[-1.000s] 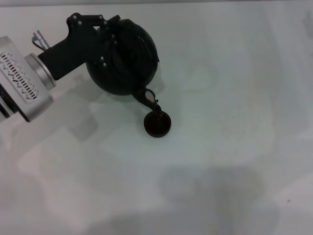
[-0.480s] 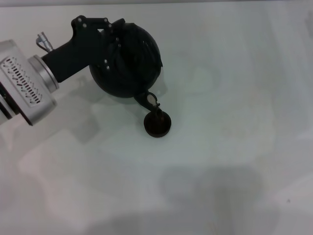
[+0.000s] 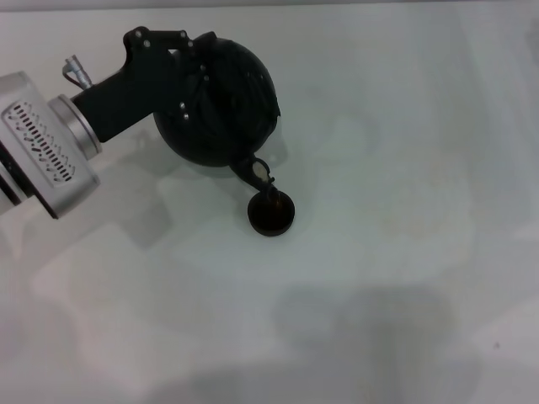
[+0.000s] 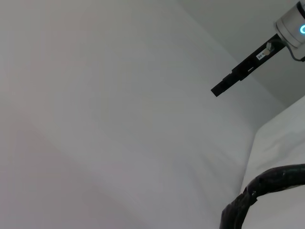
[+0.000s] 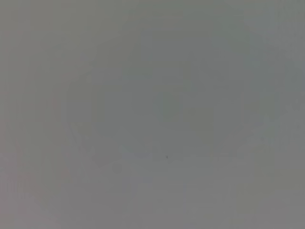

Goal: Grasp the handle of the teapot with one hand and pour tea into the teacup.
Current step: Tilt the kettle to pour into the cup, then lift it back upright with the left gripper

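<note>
Tilting over the small teacup (image 3: 270,214), the teapot (image 3: 221,105) hangs from the left gripper (image 3: 189,67), its round black body leaning so that the short spout (image 3: 255,171) points down at the cup's rim. The cup stands on the pale worktop (image 3: 396,219) just below and in front of the pot, on the robot's side of it, and the spout's tip sits right over the cup's far edge; a thin dark thread seems to join them, though whether liquid is running cannot be told. The left gripper's black fingers reach in from the left of the teapot and are closed over its top, where the handle (image 4: 257,193) arches across the lid; in the head view the handle itself is lost against the dark pot and the gripper. The left wrist view shows a stretch of that rough, dark handle curving close to the camera, and far beyond it a slim black bar with a silver-white housing (image 4: 293,21) at its end. That bar is the right gripper, and the right wrist view gives only a plain grey field.
</note>
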`<state>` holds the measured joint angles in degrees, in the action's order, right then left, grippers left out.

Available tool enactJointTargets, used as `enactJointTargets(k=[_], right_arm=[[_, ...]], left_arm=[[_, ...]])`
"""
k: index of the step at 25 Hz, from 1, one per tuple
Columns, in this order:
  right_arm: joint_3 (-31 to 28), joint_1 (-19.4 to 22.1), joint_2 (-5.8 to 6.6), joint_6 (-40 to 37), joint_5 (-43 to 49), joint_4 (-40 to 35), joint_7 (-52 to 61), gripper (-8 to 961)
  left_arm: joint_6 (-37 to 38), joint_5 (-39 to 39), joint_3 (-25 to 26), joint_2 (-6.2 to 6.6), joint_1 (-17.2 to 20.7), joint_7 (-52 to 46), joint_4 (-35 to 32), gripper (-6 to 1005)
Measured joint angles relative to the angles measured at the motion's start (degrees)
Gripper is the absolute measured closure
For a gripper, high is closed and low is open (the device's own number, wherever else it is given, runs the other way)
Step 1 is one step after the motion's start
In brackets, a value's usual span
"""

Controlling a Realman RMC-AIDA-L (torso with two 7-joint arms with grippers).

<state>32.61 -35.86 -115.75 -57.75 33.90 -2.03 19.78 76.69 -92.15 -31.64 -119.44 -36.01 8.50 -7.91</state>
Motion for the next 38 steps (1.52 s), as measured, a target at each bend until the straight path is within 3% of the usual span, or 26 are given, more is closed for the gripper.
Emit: enactJointTargets(k=[21, 38], right_arm=[[0.0, 0.0, 0.00, 0.1, -0.4, 0.0, -0.1, 142], [0.4, 0.6, 0.09, 0.8, -0.4, -0.1, -0.2, 141]], left_arm=[[0.2, 2.4, 0.3, 0.03, 0.4, -0.4, 1.9, 903], [2.6, 6.1, 0.4, 0.05, 1.9, -8.0, 4.4, 904]])
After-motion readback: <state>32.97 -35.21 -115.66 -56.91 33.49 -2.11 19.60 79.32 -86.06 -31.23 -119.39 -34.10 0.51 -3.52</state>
